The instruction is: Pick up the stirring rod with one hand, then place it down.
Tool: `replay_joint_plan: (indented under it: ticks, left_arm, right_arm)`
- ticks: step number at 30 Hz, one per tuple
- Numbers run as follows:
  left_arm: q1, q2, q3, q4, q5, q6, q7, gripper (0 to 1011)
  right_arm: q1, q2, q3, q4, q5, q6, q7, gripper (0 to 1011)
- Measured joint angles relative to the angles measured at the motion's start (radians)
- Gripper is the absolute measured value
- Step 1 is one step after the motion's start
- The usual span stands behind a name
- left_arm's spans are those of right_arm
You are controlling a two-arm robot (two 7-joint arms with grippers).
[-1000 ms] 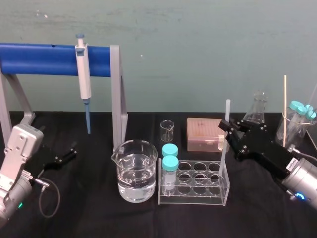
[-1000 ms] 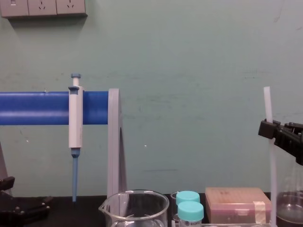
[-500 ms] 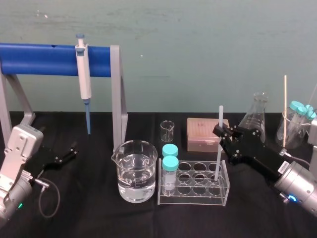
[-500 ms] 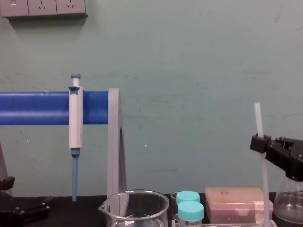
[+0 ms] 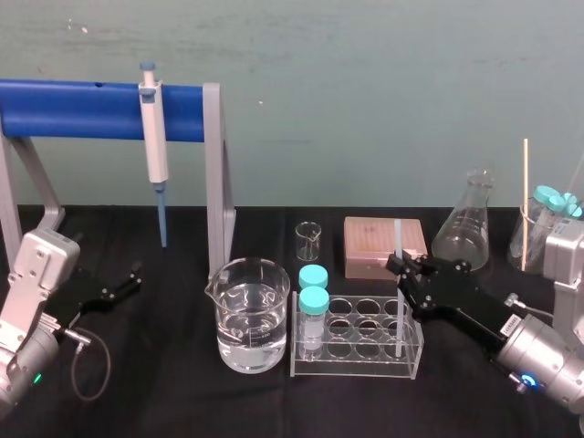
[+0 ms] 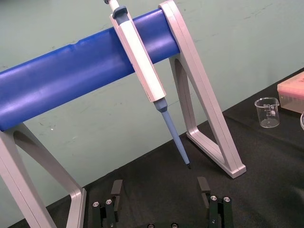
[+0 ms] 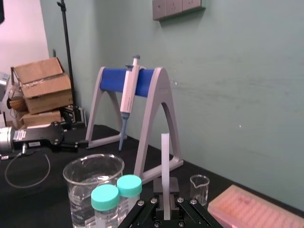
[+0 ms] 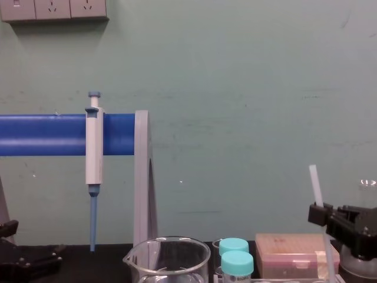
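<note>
The right end effector (image 7: 166, 203) gripped the stirring rod (image 7: 165, 156) upright, near a beaker (image 7: 90, 185) and two teal-capped tubes (image 7: 129, 186); a pipette (image 7: 128, 92) hung behind.

Head cam sat high, looking forward and down over the whole table (image 5: 164, 401), from the pipette stand (image 5: 91, 109) across to the conical flask (image 5: 467, 224). Chest cam sat lower and faced the wall (image 8: 235, 88) level, sharing that stand, the pipette (image 8: 93, 144) and the beaker (image 8: 166, 246) rim. Left wrist cam looked past the left gripper (image 6: 159, 184), close up at stand and pipette; right wrist cam looked over the right gripper (image 7: 166, 199) and stirring rod (image 7: 165, 156) toward the same stand, farther off.
</note>
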Motion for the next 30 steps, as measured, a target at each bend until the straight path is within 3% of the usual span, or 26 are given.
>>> replay_joint_plan:
  ticks: [22,30]
  left_arm:
    - [0.0,0.0,0.0,0.0,0.0,0.0,0.0,1000]
    - [0.0,0.0,0.0,0.0,0.0,0.0,0.0,1000]
  right_arm:
    - [0.003,-0.005,-0.006,0.014,-0.01,0.013,-0.007,72]
    - [0.002,-0.004,-0.006,0.013,-0.01,0.012,-0.007,276]
